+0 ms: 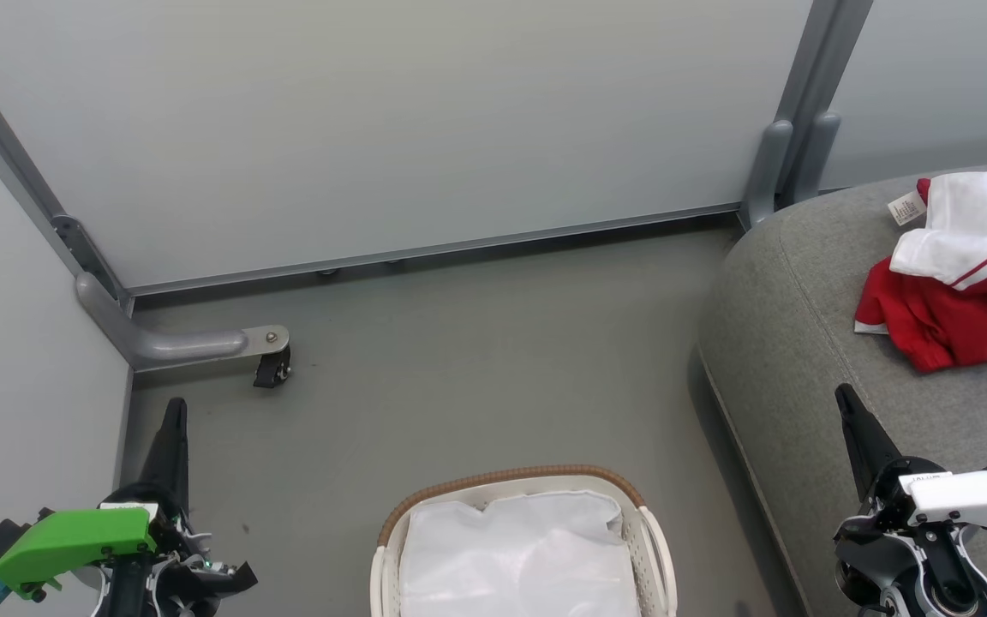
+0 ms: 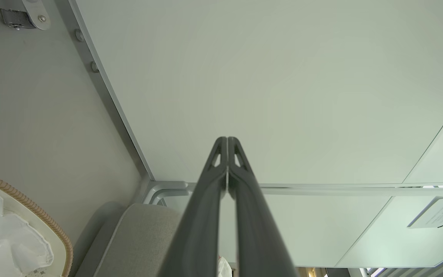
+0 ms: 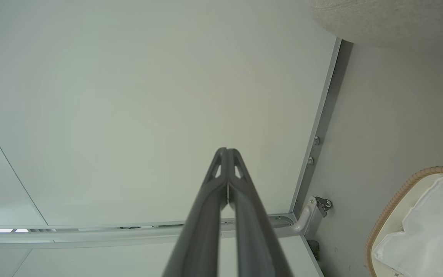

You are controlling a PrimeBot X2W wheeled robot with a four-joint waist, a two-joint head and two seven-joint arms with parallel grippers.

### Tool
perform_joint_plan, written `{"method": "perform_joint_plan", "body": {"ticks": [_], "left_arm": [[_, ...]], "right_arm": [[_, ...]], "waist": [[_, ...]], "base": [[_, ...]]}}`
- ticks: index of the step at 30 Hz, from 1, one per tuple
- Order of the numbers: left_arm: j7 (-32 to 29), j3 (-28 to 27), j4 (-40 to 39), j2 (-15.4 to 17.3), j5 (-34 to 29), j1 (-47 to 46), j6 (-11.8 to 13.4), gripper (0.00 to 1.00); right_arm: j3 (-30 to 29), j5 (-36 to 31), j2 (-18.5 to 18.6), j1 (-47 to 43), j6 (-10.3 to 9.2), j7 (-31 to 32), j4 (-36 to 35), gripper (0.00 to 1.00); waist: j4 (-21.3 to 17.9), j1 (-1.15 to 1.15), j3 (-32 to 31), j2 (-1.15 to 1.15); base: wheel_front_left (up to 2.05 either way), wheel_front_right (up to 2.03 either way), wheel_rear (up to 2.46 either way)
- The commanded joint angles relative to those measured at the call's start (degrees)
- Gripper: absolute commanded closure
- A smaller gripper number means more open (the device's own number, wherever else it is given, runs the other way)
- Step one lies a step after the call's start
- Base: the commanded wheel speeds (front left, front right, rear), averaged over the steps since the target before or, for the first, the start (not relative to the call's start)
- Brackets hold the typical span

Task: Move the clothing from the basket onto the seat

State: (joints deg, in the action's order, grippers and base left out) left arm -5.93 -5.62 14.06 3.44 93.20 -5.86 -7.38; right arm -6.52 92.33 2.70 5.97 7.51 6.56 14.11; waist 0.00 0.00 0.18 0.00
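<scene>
Bright, even, diffuse light. Soft shadow on floor [image 1: 720, 480] along seat [image 1: 785, 343] edge, left of right gripper [image 1: 842, 392]. Head view sharp. Wrist views slightly bow frame rail [image 3: 129, 230] behind fingers [image 3: 206, 231]; finger bases nearest lens blurred.

Back partition panel [image 1: 425, 128]: pale grey-white, matte, spans the top of the head view. A grey metal rail [image 1: 459, 248] runs along its bottom edge. Second panel [image 1: 22, 411] runs down the left edge and meets the first in the upper left corner. Curved grey support foot [image 1: 176, 344] at left-centre, with a small black caster [image 1: 272, 370] at its end, on the floor. Grey upright post [image 1: 802, 111] at upper right, third panel [image 1: 948, 77] beyond it. Floor [image 1: 476, 377]: plain grey, smooth, a few faint marks. Grey fabric seat [image 1: 785, 343] on the right side, close to the post's base. Light is soft and even, no hard shadows. Left wrist view, lower right: white sheet [image 2: 437, 213] with small print on a panel, unreadable.
</scene>
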Motion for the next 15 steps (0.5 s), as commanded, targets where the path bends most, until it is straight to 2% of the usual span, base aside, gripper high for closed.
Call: {"method": "perform_joint_plan", "body": {"ticks": [1, 15], "left_arm": [[0.0, -0.3, -0.1, 0.1, -0.2, -0.6, -0.3, 1.0], [-0.2, -0.4, 0.0, 0.0, -0.4, -0.6, -0.3, 1.0]], "right_arm": [[-0.1, 0.2, 0.3, 0.5, -0.04, 0.2, -0.2, 1.0], [-0.1, 0.2, 0.3, 0.5, -0.04, 0.2, -0.2, 1.0]], "waist": [[0.0, 0.0, 0.0, 0.0], [0.0, 0.0, 0.0, 0.0]], "base": [[0.0, 0.0, 0.0], [0.0, 0.0, 0.0]]}}
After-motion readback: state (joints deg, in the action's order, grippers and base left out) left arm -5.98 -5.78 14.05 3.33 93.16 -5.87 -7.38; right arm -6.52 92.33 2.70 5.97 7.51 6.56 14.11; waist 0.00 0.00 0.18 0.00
